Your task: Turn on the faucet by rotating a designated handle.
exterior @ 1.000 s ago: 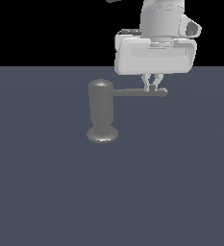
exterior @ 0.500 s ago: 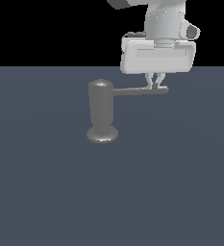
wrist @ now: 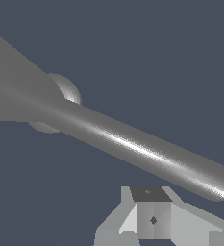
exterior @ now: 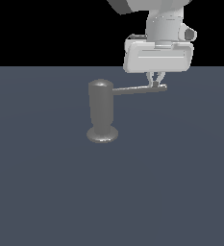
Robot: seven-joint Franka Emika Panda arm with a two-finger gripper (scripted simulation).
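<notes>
From my wrist camera I see one white, faceted fingertip (wrist: 152,216) just beside the smooth, glossy grey handle (wrist: 142,151) near its rounded end. My gripper (exterior: 155,82) hangs straight down over that rod's far tip (exterior: 140,89), fingers nearly together; I cannot tell if they pinch it. Beyond, the dull metal faucet (exterior: 101,110) stands upright on its flared disc foot on the flat slate-blue floor (exterior: 108,192).

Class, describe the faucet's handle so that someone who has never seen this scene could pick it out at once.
Start at the faucet, the grey upright cylinder with a round foot standing alone on the dark floor. From its upper part a thin straight grey rod sticks out sideways toward the exterior view's right: that is the handle. It is the only horizontal bar, and its far end lies just under the white gripper.
</notes>
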